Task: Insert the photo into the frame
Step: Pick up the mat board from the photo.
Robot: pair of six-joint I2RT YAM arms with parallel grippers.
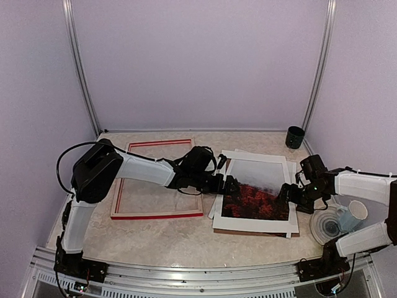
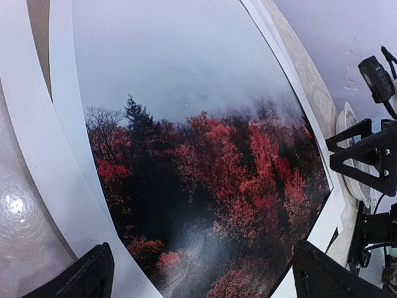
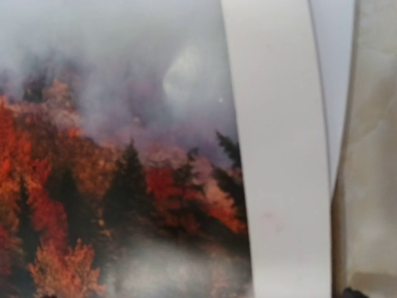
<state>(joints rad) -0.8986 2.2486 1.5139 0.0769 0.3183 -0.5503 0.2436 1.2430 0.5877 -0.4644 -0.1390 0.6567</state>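
The photo (image 1: 257,194), red-orange trees under grey mist with a wide white border, lies flat at centre right. It fills the left wrist view (image 2: 205,161) and the right wrist view (image 3: 124,174). The red frame (image 1: 156,215) lies flat to its left, nothing inside it. My left gripper (image 1: 223,184) hovers low over the photo's left edge, open, its fingertips (image 2: 84,278) spread wide over the print. My right gripper (image 1: 287,197) is at the photo's right border, open; from the left wrist its black fingers (image 2: 366,155) stand apart. Its own fingers barely show in the right wrist view.
Under the photo lie a white sheet (image 1: 234,155) and a brown hardboard panel (image 1: 248,232). A dark cup (image 1: 295,137) stands at the back right corner. A pale mug (image 1: 351,216) and a clear plate (image 1: 324,228) sit beside the right arm.
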